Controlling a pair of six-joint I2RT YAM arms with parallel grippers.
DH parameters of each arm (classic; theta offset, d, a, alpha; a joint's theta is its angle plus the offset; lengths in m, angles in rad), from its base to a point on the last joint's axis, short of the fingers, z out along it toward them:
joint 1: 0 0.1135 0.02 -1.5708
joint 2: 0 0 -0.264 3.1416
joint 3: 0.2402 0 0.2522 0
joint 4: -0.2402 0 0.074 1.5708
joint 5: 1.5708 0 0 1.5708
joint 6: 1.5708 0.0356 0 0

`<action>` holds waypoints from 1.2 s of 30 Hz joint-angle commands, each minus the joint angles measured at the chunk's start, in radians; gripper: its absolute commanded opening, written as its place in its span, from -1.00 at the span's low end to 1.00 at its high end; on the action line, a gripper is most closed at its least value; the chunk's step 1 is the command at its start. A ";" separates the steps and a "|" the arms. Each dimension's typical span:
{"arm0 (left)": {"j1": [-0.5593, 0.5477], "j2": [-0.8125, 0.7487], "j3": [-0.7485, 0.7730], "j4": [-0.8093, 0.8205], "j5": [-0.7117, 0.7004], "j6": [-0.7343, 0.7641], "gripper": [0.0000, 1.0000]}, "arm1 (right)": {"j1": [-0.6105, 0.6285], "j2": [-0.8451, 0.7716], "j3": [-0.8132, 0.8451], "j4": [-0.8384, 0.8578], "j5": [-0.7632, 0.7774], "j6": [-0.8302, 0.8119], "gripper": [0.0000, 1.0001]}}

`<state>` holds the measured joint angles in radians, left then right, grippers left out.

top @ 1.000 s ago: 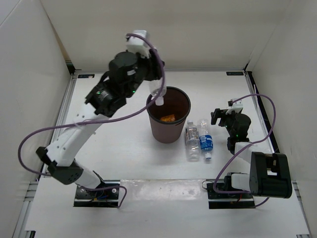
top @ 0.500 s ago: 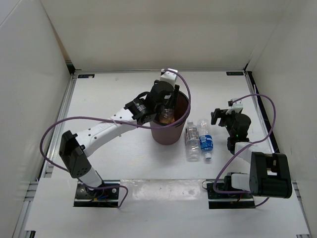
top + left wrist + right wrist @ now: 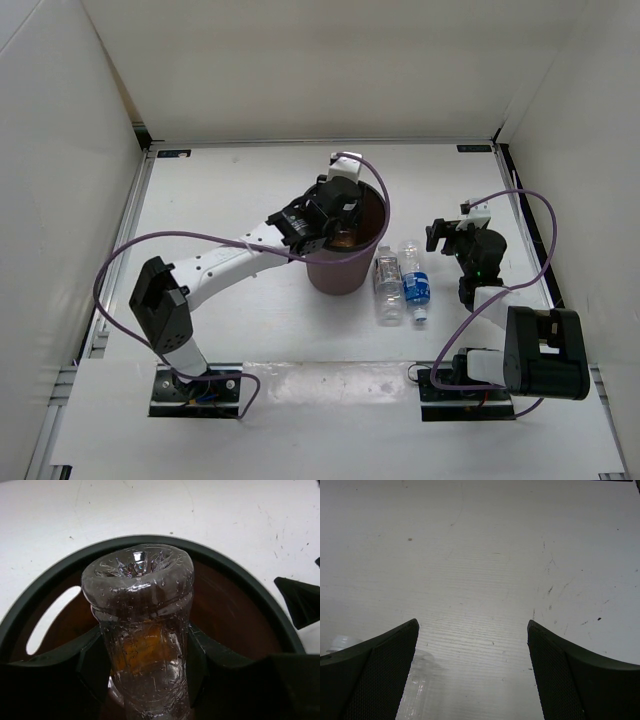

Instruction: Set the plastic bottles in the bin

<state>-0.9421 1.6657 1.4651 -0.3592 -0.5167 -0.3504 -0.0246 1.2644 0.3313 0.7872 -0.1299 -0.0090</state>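
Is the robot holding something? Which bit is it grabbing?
Yes. The left gripper pinches a clear bottle with its fingers, by the body just under its bumpy bottom end, over the bin. The right gripper holds nothing.

Left wrist view: the clear bottle [image 3: 140,630] ran off the bottom edge (cap end unseen), hiding the middle of the bin [image 3: 235,570]. Right wrist view: a second bottle [image 3: 422,685] sat cropped behind one finger [image 3: 370,680].

You'll see a maroon-brown bin [image 3: 335,275] with a black rim. The clear bottle [image 3: 142,630] is droplet-speckled, with orange showing through it. The table [image 3: 220,190] is white; the labelled bottle [image 3: 416,286] has a blue label and a white cap.
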 commanded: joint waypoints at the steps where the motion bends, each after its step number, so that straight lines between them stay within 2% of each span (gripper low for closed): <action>1: -0.009 0.035 -0.012 -0.050 0.003 -0.051 -0.05 | 0.005 -0.016 0.028 0.041 0.013 -0.016 0.81; 5: -0.011 0.066 -0.023 -0.052 0.004 -0.068 0.00 | 0.006 -0.017 0.031 0.041 0.013 -0.014 0.81; 7: -0.015 0.072 -0.029 -0.052 0.001 -0.068 0.13 | 0.005 -0.016 0.029 0.041 0.012 -0.016 0.81; 11: -0.026 0.069 -0.029 -0.069 -0.022 -0.065 0.58 | 0.006 -0.017 0.029 0.041 0.013 -0.014 0.81; 12: -0.032 0.065 -0.028 -0.076 -0.043 -0.064 0.78 | 0.005 -0.016 0.029 0.041 0.013 -0.016 0.81; 15: -0.047 0.048 -0.017 -0.084 -0.078 -0.059 1.00 | 0.006 -0.016 0.029 0.041 0.013 -0.016 0.81; 22: -0.049 -0.006 0.070 -0.173 -0.095 -0.027 1.00 | 0.006 -0.016 0.029 0.041 0.013 -0.016 0.81; 30: -0.050 -0.083 0.254 -0.288 -0.095 0.025 1.00 | 0.006 -0.016 0.031 0.041 0.013 -0.016 0.81; 36: -0.023 -0.207 0.268 -0.313 -0.111 0.053 1.00 | 0.005 -0.016 0.029 0.041 0.015 -0.016 0.81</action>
<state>-0.9848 1.5578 1.7149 -0.6296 -0.5987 -0.3233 -0.0235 1.2644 0.3313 0.7872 -0.1291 -0.0086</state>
